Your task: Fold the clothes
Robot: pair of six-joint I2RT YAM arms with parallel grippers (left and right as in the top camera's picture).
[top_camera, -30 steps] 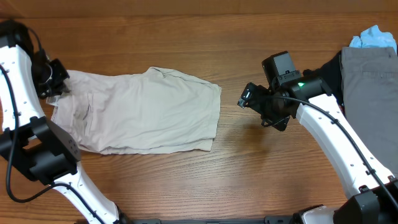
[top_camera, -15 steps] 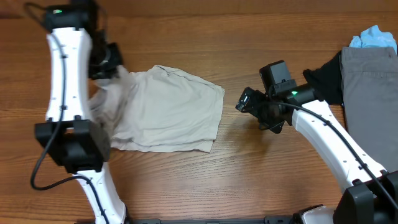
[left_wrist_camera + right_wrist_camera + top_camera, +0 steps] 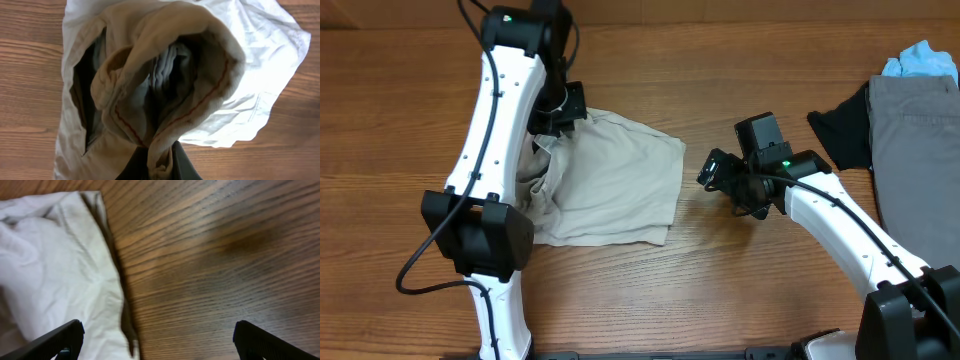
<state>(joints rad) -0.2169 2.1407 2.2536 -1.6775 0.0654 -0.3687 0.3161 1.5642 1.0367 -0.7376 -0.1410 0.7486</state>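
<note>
Clothes: the cream-beige trousers [image 3: 615, 185] lie left of centre on the tabletop [image 3: 650, 290]; their long axis runs roughly left to right in the overhead view; the left end is raised and bunched, while the right edge rests flat on the wood
Left tool: the left tool [image 3: 558, 118] is clamped on a gathered fold of the trousers near the far-left corner; in the left wrist view the cloth hangs pinched between the dark fingers [image 3: 184, 167], with a red-stitched seam showing
Right tool: the right tool [image 3: 712, 172] is spread wide with nothing between its fingers; it sits just beside the trousers' right edge, apart from the cloth
Deciding relation: the trousers lie to the right tool's left; the left arm is directly over them and clearly the nearer one
Step, as judged: the lifted end looks set to travel along the long axis toward the flat right edge
Bystanders: grey trousers [image 3: 920, 150], a black garment [image 3: 840, 135] and a light blue cloth [image 3: 920, 60] lie well apart at the right
</note>
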